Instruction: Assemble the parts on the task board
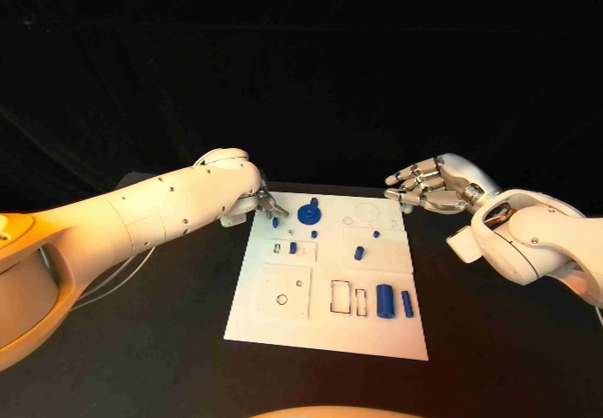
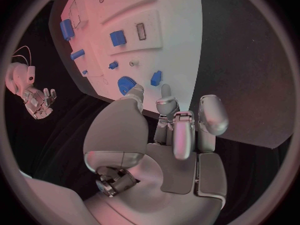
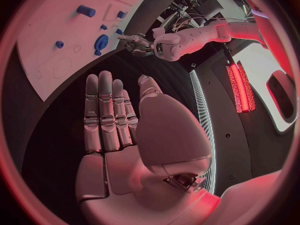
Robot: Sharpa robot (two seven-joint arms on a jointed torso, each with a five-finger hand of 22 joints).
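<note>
Head view: task board point(image 1: 329, 296) mid-bench, blue parts point(image 1: 384, 300) on it. Left hand point(image 1: 264, 205) at board's far-left corner beside gear point(image 1: 309, 212), fingers apart, empty. Right hand point(image 1: 430, 186) off far-right corner, fingers apart, empty.

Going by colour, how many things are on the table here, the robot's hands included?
Blue: 9, the gear and 8 smaller parts
White: 1, the board
Silver: 2, the left hand and the right hand
Total: 12
</note>
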